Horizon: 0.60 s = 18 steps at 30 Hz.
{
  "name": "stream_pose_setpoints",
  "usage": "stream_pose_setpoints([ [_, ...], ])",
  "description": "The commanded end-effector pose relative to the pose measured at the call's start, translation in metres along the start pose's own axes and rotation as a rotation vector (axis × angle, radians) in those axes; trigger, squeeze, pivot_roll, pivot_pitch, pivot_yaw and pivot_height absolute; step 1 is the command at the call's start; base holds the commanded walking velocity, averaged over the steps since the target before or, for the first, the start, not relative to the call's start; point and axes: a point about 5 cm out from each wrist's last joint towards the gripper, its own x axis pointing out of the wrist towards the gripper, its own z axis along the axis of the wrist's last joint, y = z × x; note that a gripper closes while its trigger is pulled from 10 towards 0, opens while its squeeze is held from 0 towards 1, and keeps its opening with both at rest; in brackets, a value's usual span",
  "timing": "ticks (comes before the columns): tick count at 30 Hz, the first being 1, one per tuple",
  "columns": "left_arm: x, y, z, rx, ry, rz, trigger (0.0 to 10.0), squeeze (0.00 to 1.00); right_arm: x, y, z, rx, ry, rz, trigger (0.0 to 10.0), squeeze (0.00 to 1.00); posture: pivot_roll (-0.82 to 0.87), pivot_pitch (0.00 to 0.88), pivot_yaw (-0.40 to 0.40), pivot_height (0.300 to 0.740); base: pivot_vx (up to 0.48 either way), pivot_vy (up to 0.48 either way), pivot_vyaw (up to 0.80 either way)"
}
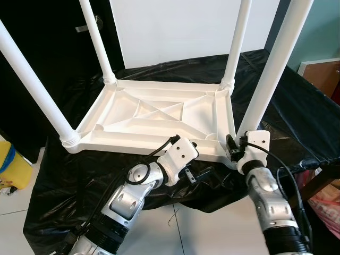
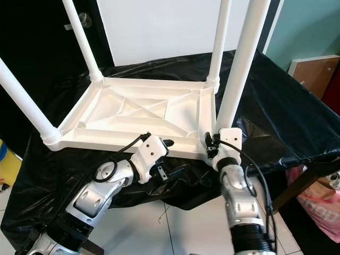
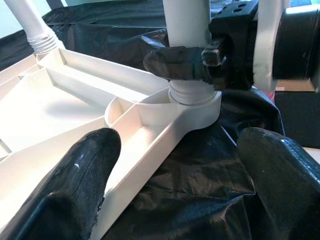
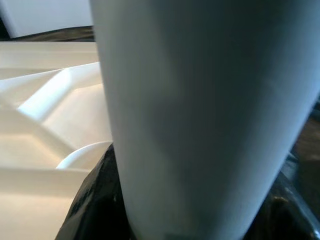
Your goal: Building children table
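1. Looking down, we see a white plastic children table (image 1: 159,119) lying upside down on a desk (image 1: 297,106) that is covered with black plastic sheet (image 1: 64,175). Its ribbed underside faces up.
2. Four white legs stand upright in the corner sockets: the near left leg (image 1: 34,85), the far left leg (image 1: 98,45), the far right leg (image 1: 236,45) and the near right leg (image 1: 273,66).
3. Our right end effector (image 1: 234,146) is at the base of the near right leg, just above its socket. In the left wrist view one of its black fingers (image 3: 175,64) lies across the leg, and in the right wrist view the leg (image 4: 200,120) stands very close between the fingers. We judge it closed around this leg.
4. Our left end effector (image 1: 201,175) is just beside the near edge of the table, in front of the near right corner and a little higher than the right one. Its two fingers (image 3: 80,180) are spread apart and hold nothing; one is at the table rim, the other over the black sheet.
5. A yellow object (image 1: 11,167) stands on the tiled floor (image 1: 212,234) at the left, and a wooden cabinet (image 1: 324,74) is at the right behind the desk.
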Motion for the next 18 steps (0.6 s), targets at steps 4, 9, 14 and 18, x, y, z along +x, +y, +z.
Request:
stream_pose_setpoints([
  [4,-0.001,0.001,-0.003,0.007,0.007,0.021,10.0,0.0,-0.008,0.002,-0.016,0.019,0.085,-0.075,10.0,0.0,-0.14,0.006,-0.008,0.74,0.0,0.0,0.0],
  [9,-0.001,0.002,-0.002,0.007,0.006,0.023,10.0,0.0,-0.009,0.002,-0.014,0.013,0.082,-0.084,10.0,0.0,-0.14,0.012,-0.01,0.74,0.0,0.0,0.0],
  [14,-0.001,0.004,-0.001,0.007,0.005,0.027,10.0,0.0,-0.008,0.005,-0.01,0.01,0.064,-0.072,10.0,0.0,-0.14,0.023,-0.014,0.74,0.0,0.0,0.0],
  [18,-0.002,0.007,0.0,0.008,0.002,0.042,10.0,0.0,-0.007,0.008,-0.005,0.024,0.039,-0.057,10.0,0.0,-0.14,0.028,-0.018,0.74,0.0,0.0,0.0],
])
